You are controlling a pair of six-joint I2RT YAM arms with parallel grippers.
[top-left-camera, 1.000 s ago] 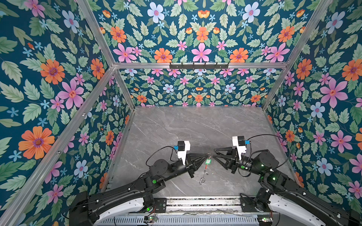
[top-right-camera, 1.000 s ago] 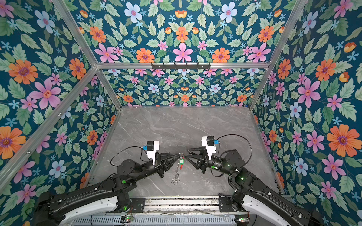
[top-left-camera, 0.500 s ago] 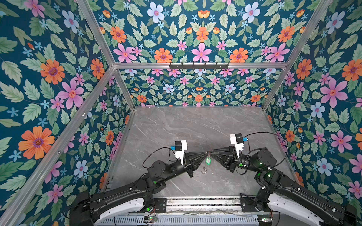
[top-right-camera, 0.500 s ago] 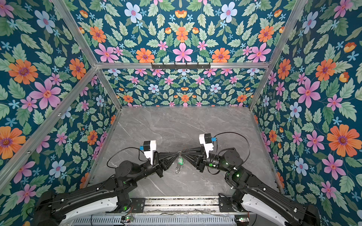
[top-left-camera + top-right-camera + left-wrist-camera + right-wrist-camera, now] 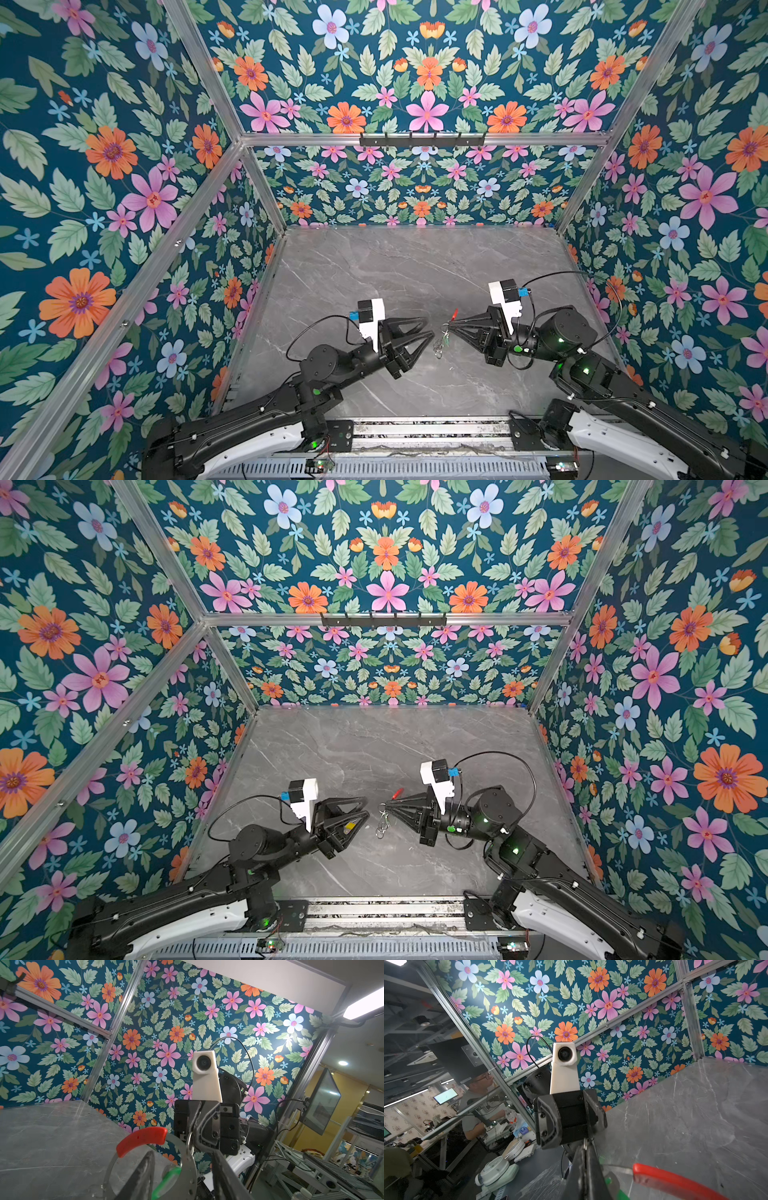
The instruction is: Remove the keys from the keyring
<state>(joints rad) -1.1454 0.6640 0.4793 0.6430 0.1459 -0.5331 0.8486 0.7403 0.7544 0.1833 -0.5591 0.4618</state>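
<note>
The keyring, a thin grey hoop (image 5: 188, 1169) with a red sleeve (image 5: 141, 1140), hangs in the air between both arms. My right gripper (image 5: 449, 327) (image 5: 384, 808) (image 5: 585, 1145) is shut on a small silver split ring (image 5: 190, 1145) that loops the hoop. A green key tag (image 5: 166, 1180) (image 5: 608, 1180) dangles below. My left gripper (image 5: 430, 332) (image 5: 185, 1176) stands open, both fingers short of the hoop and touching nothing. In a top view a yellow tag (image 5: 350, 825) shows through the left fingers' frame; what it rests on is hidden.
The grey marble tabletop (image 5: 415, 270) runs back to floral walls on three sides. A black hook rail (image 5: 422, 139) hangs on the back wall. The metal base rail (image 5: 415, 432) lies at the near edge between the arms.
The right gripper has closed on the ring at the hoop. The left gripper, shut before, has opened and drawn back to the left.
</note>
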